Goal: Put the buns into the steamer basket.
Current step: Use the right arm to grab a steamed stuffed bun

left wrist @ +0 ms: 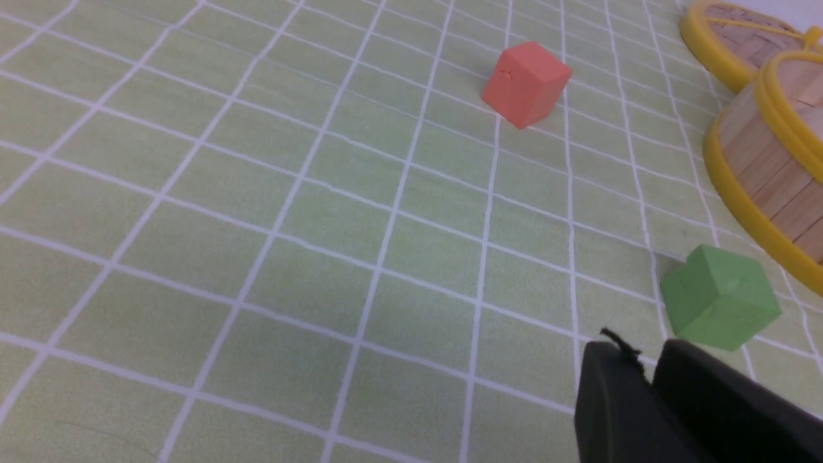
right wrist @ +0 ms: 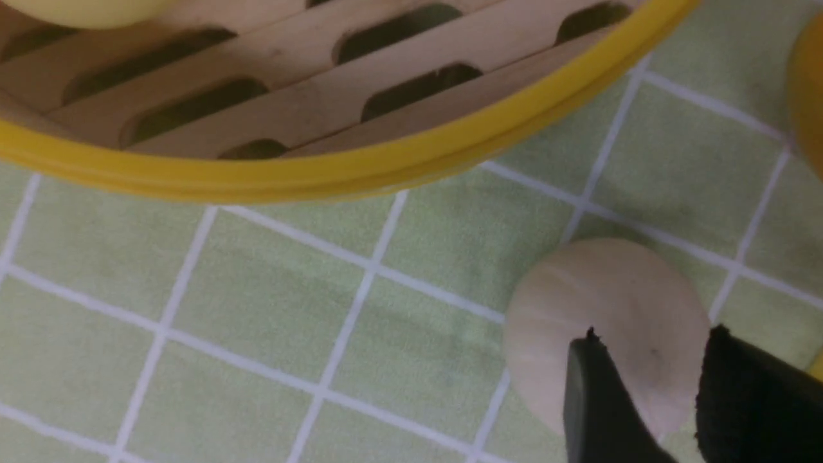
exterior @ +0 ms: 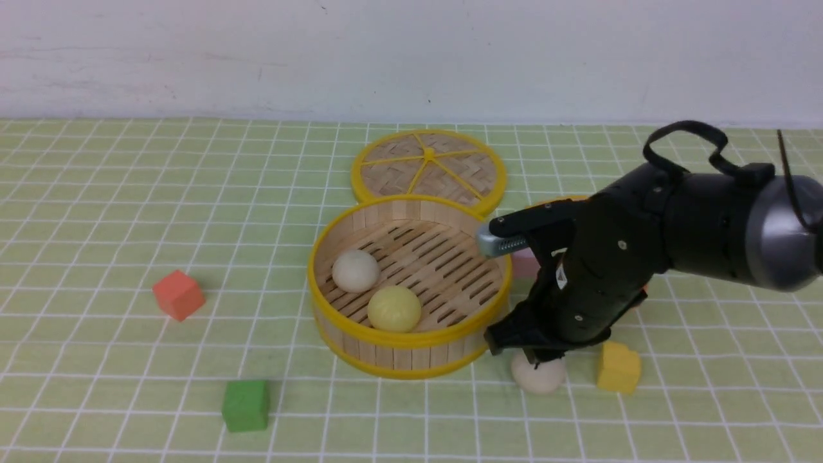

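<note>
- The left gripper [left wrist: 649,360] was outside the front view. Its own camera showed its jaws together with nothing between them, above the checked cloth [exterior: 96,225].
- A green cube [exterior: 245,405] lay nearest on the cloth, in front of and to the left of the steamer basket [exterior: 411,339], apart from it.
- One off-white bun [exterior: 539,376] lay on the cloth outside the steamer basket, just beside the front right of its wall.
- The right gripper [exterior: 537,355] pointed down over that bun with its jaws apart and its tips at the bun's top. The bun showed through the gap and was wider than it. Contact could not be confirmed.
- A yellow cube [exterior: 618,368] sat just to the right of that bun, not touching it.
- The steamer basket stood upright at the centre, uncovered.
- A pale yellow bun [exterior: 394,308] rested on the basket floor toward the front.
- A second off-white bun [exterior: 355,271] rested close behind it and to its left.
- A red cube [exterior: 179,294] lay well to the left of the basket.
- A pink block [exterior: 524,262] was mostly hidden behind the right arm, just to the right of the basket.
- The lid [exterior: 429,168] lay flat directly behind the basket.
</note>
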Motion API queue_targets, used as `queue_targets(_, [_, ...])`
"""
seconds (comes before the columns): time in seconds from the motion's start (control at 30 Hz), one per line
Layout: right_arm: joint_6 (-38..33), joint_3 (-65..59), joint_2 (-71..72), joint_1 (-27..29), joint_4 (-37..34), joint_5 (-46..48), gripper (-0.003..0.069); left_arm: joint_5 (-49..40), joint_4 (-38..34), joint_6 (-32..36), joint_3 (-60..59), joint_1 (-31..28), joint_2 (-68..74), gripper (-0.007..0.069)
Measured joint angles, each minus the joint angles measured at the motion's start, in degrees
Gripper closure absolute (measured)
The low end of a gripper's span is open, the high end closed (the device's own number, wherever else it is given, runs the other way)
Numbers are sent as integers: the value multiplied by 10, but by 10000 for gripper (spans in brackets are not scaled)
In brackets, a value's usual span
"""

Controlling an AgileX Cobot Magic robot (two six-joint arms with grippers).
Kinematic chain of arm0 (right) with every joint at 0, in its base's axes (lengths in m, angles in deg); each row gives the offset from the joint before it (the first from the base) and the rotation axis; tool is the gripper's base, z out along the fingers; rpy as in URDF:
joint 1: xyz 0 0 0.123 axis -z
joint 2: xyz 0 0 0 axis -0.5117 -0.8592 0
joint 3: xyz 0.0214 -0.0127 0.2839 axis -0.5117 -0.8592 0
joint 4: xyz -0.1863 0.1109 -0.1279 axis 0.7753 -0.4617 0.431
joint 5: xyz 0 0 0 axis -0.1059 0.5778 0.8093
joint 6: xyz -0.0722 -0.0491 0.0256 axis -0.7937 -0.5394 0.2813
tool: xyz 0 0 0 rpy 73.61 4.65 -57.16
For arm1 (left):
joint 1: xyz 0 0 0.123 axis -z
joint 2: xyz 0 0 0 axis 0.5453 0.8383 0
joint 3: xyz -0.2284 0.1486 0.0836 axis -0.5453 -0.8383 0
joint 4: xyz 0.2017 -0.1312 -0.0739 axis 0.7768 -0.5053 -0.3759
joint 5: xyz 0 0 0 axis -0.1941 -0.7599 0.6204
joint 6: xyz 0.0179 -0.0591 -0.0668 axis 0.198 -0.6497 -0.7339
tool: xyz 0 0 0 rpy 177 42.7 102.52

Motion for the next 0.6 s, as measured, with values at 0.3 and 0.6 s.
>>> queue_targets(0.3, [7, 1, -17, 5, 0, -9, 488, 0, 0, 0, 0, 0, 0, 522])
queue_targets(0.6, [8, 2, -17, 5, -2, 6, 659, 0, 0, 0, 0, 0, 0, 512])
